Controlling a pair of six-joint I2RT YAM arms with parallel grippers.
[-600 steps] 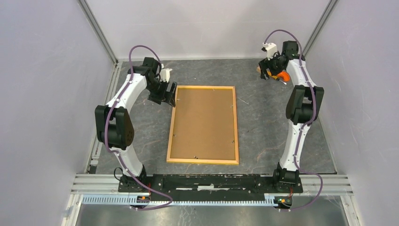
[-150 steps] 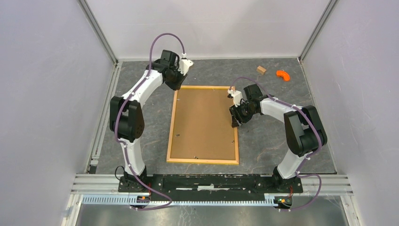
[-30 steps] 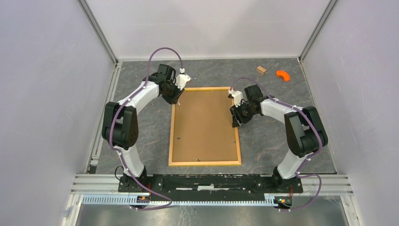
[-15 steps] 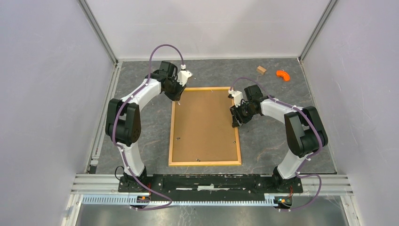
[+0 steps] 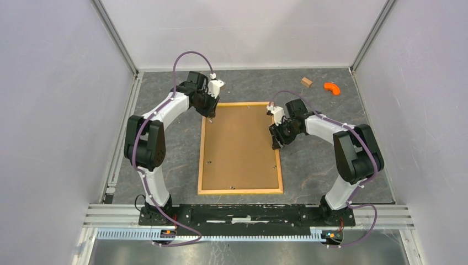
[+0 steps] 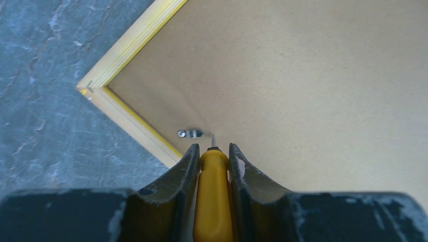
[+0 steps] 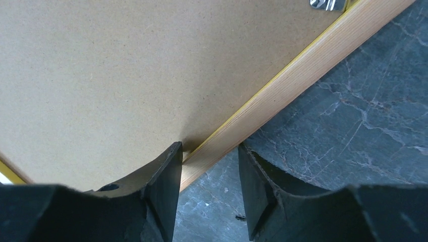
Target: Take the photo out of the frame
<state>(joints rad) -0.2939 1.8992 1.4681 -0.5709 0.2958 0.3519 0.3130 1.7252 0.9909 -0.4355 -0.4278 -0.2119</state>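
The light is bright and even, and it falls from above. In the top view the arms (image 5: pixel 165 110) throw only faint, soft shadows on the grey table (image 5: pixel 314 165), and the walls (image 5: pixel 55 110) lean outward at the edges. In the left wrist view the frame (image 6: pixel 132 125) casts a soft shadow on its brown backing (image 6: pixel 313 91) and the small clip (image 6: pixel 190 133) glints. The near fingers (image 6: pixel 171 186) of the left gripper (image 6: pixel 213 147) and the yellow handle (image 6: pixel 214 201) between them are blurred. In the right wrist view the wood grain is sharp, but the dark fingers (image 7: pixel 161 181) of the right gripper (image 7: pixel 209 146) are soft.

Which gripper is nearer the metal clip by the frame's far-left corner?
Left. The left gripper, holding a yellow-handled tool, has its tip at the clip; the right gripper straddles the frame on its right rail, across the backing board.
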